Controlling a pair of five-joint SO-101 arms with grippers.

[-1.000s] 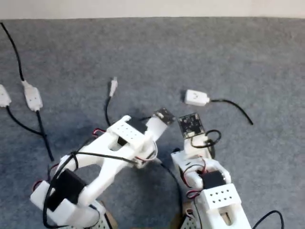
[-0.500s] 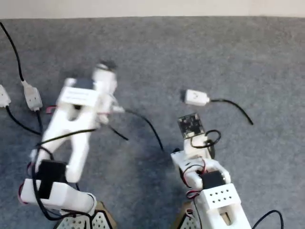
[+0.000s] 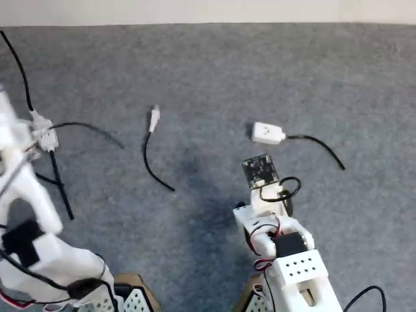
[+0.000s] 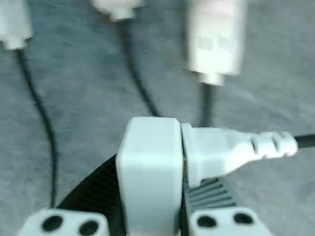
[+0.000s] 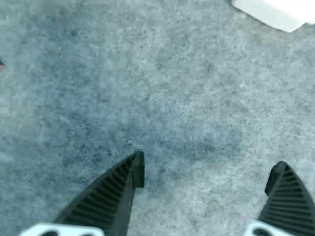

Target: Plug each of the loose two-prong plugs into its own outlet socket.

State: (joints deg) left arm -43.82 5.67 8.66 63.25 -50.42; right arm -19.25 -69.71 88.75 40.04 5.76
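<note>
My left gripper (image 4: 156, 189) is shut on a white two-prong plug (image 4: 216, 153), whose black cord trails off sideways. Just ahead of the plug lies a white outlet socket (image 4: 215, 39), with two more white cord ends (image 4: 12, 24) beside it. From above, my left arm (image 3: 19, 169) is at the far left by the socket (image 3: 45, 133), and the held cord (image 3: 91, 129) runs out over the carpet. A second loose plug (image 3: 154, 117) lies mid-carpet. My right gripper (image 5: 209, 169) is open over bare carpet, short of another white socket (image 5: 275, 12), also visible from above as a white socket (image 3: 268, 133).
Grey carpet (image 3: 214, 71) covers the whole surface. Black cords (image 3: 55, 172) cross the left side near my left arm. The right socket's cord (image 3: 322, 148) curves away to the right. My right arm (image 3: 273, 214) stands at the lower middle.
My left arm has swung from the centre to the far left, carrying the plug and dragging its cord along. The right arm has stayed still.
</note>
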